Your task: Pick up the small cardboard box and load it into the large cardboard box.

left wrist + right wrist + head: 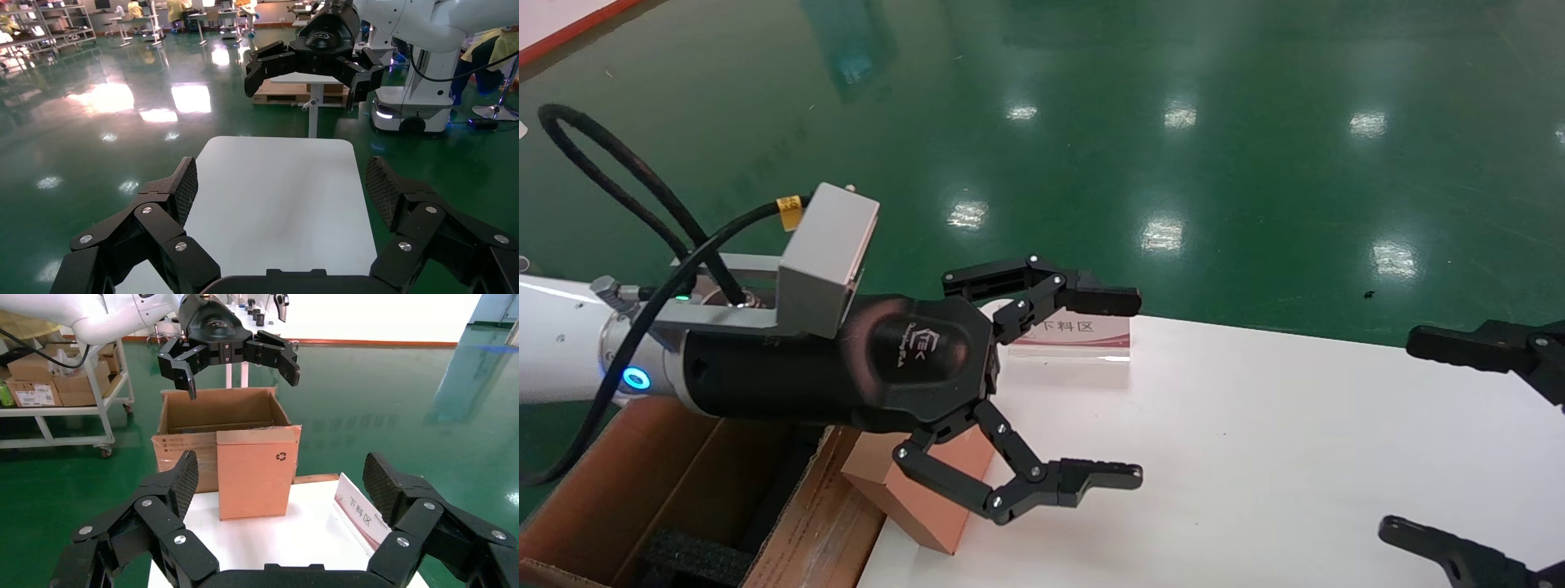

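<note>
- While the small cardboard box [932, 498] stands on end at the left edge of the white table [1254, 457], nothing has hold of it; it rests against the raised flap of the large cardboard box [641, 490].
- Nearest in the head view: large carton sits off the table's left edge, open-topped, with a black foam pad [695, 559] visible inside.
- Left gripper [1091, 388] hangs above the small box and the carton's edge, pointing across the table; jaws spread wide, holding nothing. The lower finger passes in front of the box; contact cannot be told.
- Right wrist view: the small box shows its broad face with the recycling symbol [281, 456], upright in front of the carton [183, 444], with the left gripper [235, 361] above it.
- Right gripper [1459, 445] hovers at the table's right edge, well apart from the box; jaws wide, empty.
- Farther back: a small acrylic sign with red print [1075, 335] stands near the table's far edge, beyond the left gripper.
- Beyond that: green shop floor [1173, 122].
- Judgement: pick-up step, box not yet grasped.
- Next move, as I read it: one gripper must line up with the box's thin sides, close, then lift it over the flap into the carton.
- Risk: the tall, narrow box could tip if nudged.
</note>
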